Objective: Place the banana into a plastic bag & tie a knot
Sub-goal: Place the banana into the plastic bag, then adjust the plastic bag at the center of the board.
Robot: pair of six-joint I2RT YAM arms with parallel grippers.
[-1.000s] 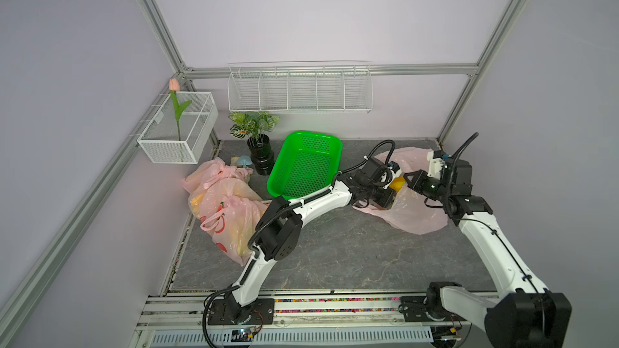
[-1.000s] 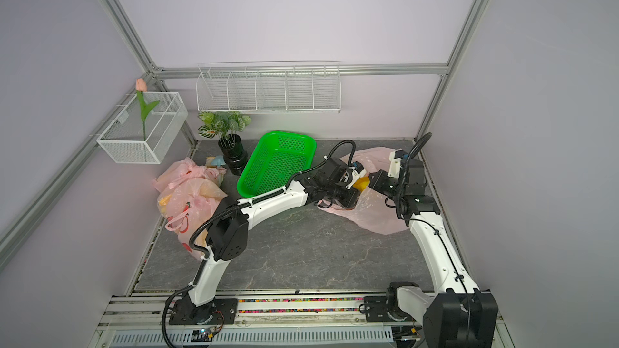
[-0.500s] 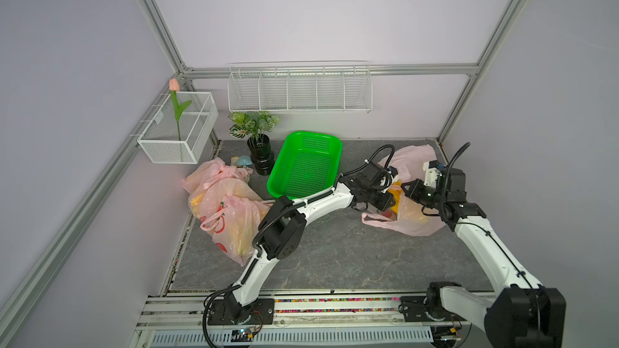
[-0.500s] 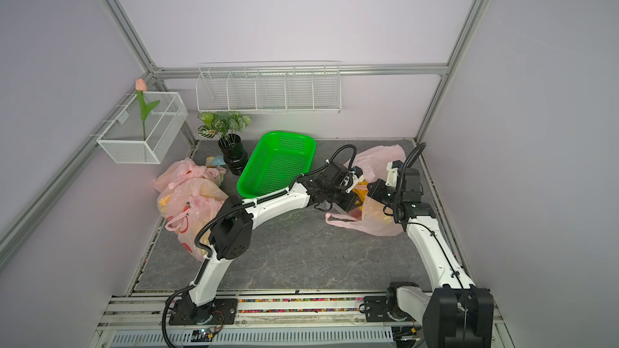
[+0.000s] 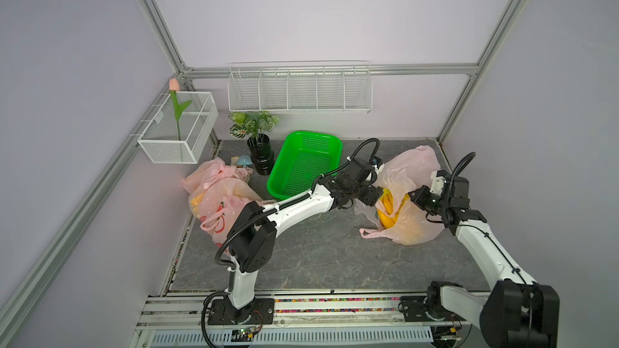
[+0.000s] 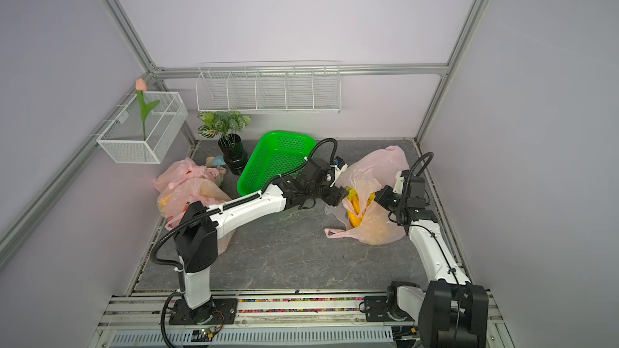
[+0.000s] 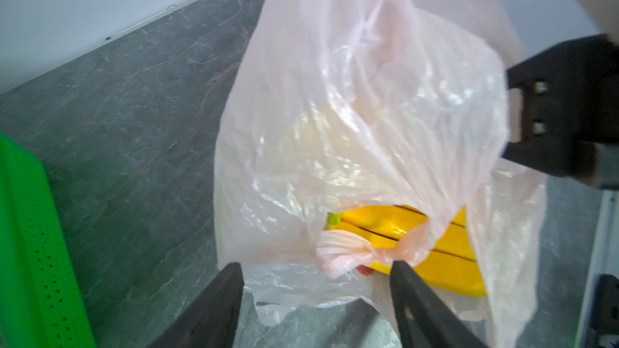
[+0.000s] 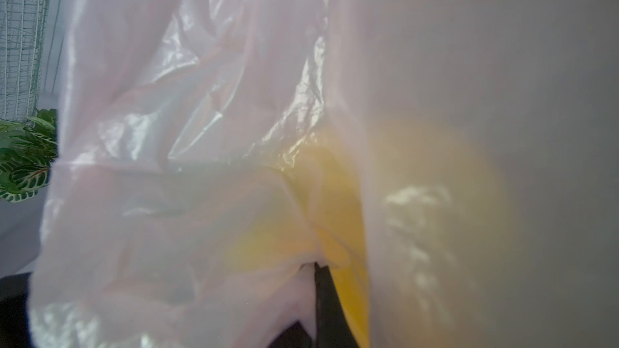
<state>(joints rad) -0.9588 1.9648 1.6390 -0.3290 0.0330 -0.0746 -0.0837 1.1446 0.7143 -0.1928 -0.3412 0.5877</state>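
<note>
Grey stone tabletop (image 5: 301, 256) is carrying everything, and your left gripper (image 7: 316, 264) is now standing wide, where a second ago it was much narrower. Just ahead of those spread fingers, the banana (image 7: 445, 262) is lying inside the plastic bag (image 7: 368, 95). Its yellow is showing through the open mouth, and nothing is sitting between the jaws. Beyond the banana, your right gripper (image 5: 417, 195) is staying clamped shut on the bag's far rim and holding the mouth up. Film is draping over that wrist's camera, so you are seeing little from there.

Judging by this, the placing half is finishing and the knot is what is remaining. One handle (image 7: 345, 252) is bunching right at your left fingertips. The other handle (image 5: 370, 233) is trailing on the stone, near the left gripper on its robot-base side.

Behind your left arm, filled pink bags (image 5: 217, 195), a potted plant (image 5: 258, 148) and a green basket (image 5: 301, 162) are sitting. The basket is lying close beside the left forearm, so you are risking a nudge when pulling back. Nothing seems to be blocking either handle.
</note>
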